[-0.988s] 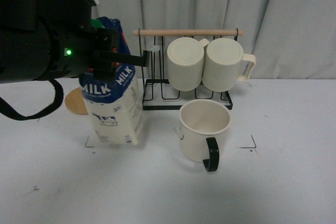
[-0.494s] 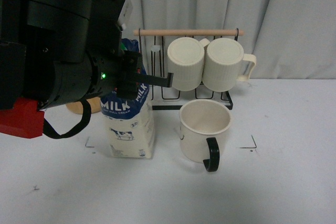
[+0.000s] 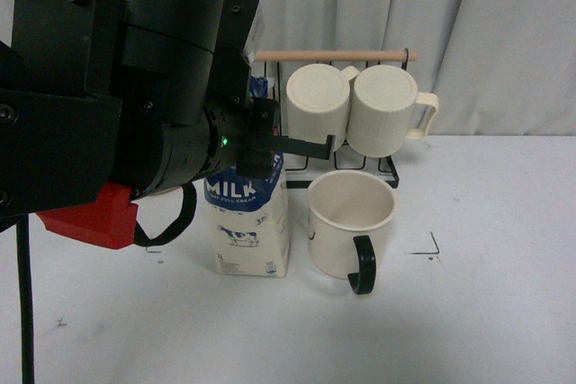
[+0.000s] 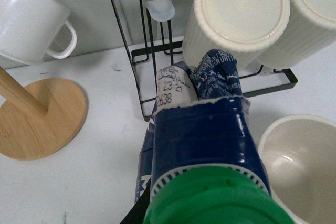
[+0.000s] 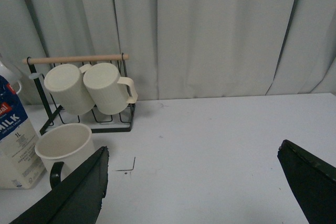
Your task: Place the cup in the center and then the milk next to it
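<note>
The cup (image 3: pixel 349 219), a wide cream mug with its black handle turned toward me, stands inside the center (image 3: pixel 416 215), the patch of table with black corner marks. The milk (image 3: pixel 251 223) is upright just left of the cup, a narrow gap between them, its base at the tabletop. My left gripper (image 3: pixel 266 156) is shut on the carton's blue top. The left wrist view looks down on the green cap (image 4: pixel 210 203), with the cup's rim (image 4: pixel 273 139) beside it. My right gripper (image 5: pixel 189 187) hangs open over bare table, to the right of the cup (image 5: pixel 64 148) and the milk (image 5: pixel 16 140).
A black wire rack (image 3: pixel 317 173) with a wooden bar holds two ribbed cream mugs (image 3: pixel 351 110) right behind the cup and carton. A small white mug (image 4: pixel 26 19) and a round wooden base (image 4: pixel 37 119) are at the back left. My left arm hides the back left part of the table.
My left arm has carried the milk to the right, from the left corner mark to close beside the cup. The cup has not moved.
</note>
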Controlling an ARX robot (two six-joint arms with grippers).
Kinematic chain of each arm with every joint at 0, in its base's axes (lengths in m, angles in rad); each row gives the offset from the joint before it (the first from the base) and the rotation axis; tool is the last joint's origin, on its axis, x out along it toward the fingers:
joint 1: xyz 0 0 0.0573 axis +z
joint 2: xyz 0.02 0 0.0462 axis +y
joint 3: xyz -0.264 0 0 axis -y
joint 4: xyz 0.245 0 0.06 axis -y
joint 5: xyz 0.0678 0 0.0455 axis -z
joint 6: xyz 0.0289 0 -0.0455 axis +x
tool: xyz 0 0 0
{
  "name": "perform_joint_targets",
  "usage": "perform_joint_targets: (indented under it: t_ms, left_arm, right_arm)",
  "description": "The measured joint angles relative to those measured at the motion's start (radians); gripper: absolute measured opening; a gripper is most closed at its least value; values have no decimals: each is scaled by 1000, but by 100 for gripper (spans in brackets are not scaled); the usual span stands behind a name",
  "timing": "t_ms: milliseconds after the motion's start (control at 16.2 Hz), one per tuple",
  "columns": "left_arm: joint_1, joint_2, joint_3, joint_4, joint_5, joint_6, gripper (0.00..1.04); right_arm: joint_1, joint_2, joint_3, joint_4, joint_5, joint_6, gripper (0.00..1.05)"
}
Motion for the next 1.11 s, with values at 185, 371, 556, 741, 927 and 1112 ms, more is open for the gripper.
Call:
perform_joint_targets:
  t_ms: [185, 371, 556, 741, 927, 1112]
  left_arm:
    - [-11, 15, 3, 7, -17, -2, 16]
    - [-16, 20, 3, 12, -20, -7, 25]
    - [-14, -7, 18, -29, 6, -86, 69]
    - [-8, -117, -4, -121, 89, -187, 94]
    - [-35, -318, -50, -209, 190, -318, 98]
    - [-38, -529, -152, -176, 191, -362, 98]
  right_arm:
    - [0, 0, 0, 0, 0, 0, 98]
    - [0, 0, 0, 0, 0, 0, 98]
    - [0, 0, 0, 0, 0, 0, 98]
    - [0, 0, 0, 0, 0, 0, 98]
    - [0, 0, 0, 0, 0, 0, 98]
    - [0, 0, 0, 0, 0, 0, 98]
